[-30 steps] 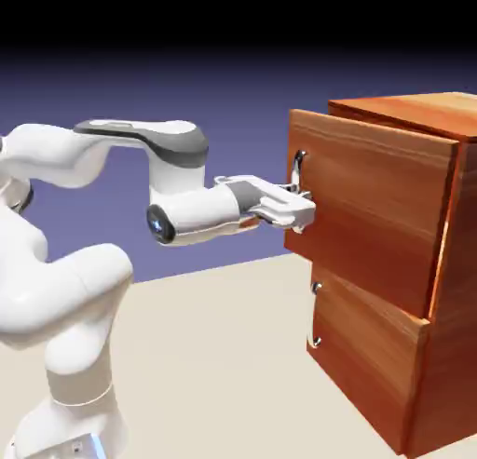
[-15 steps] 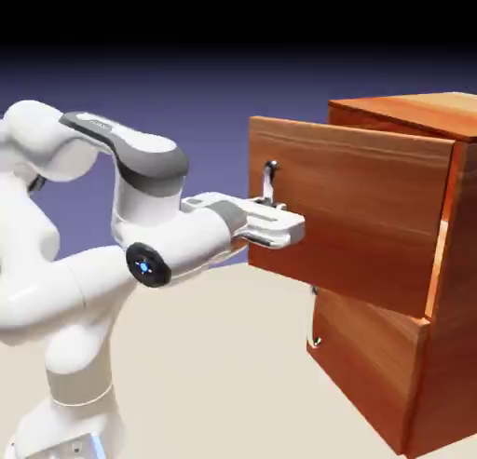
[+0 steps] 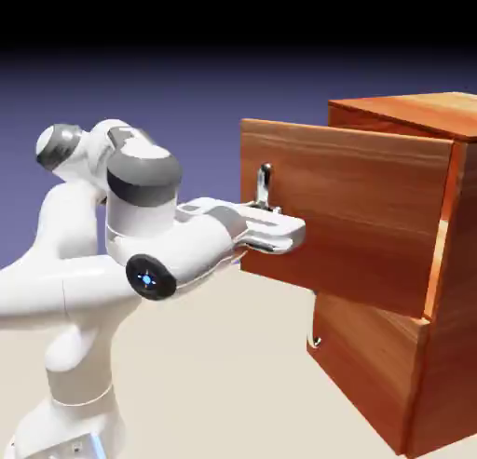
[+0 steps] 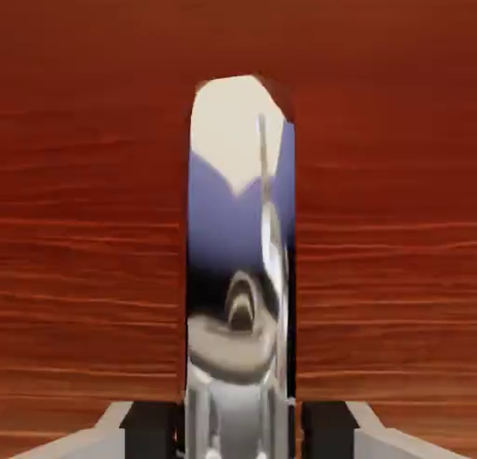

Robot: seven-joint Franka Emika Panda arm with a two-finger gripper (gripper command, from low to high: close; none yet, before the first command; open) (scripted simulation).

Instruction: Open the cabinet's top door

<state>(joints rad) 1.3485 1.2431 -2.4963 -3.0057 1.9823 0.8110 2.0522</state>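
Blue-violet backdrop, pale table (image 3: 214, 373). Cabinet (image 3: 447, 262) at the right, its right side cut off by the frame. Top door (image 3: 345, 215) stands pulled out toward the left; lower panel (image 3: 368, 355) flush, its handle partly hidden under the door. Gripper (image 3: 272, 226) at the door's left face, fingers (image 4: 149, 429) clamped together on the silver handle (image 4: 240, 290), whose lower end is hidden behind the hand.

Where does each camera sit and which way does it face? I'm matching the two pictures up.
Exterior view: stands off beside the robot, looking across the table at the cabinet; shows the arm and gripper.
Hand view: on the hand, facing the top door close up; both fingertips show at the bottom.
Shared: the handle, gripped, and the top door.
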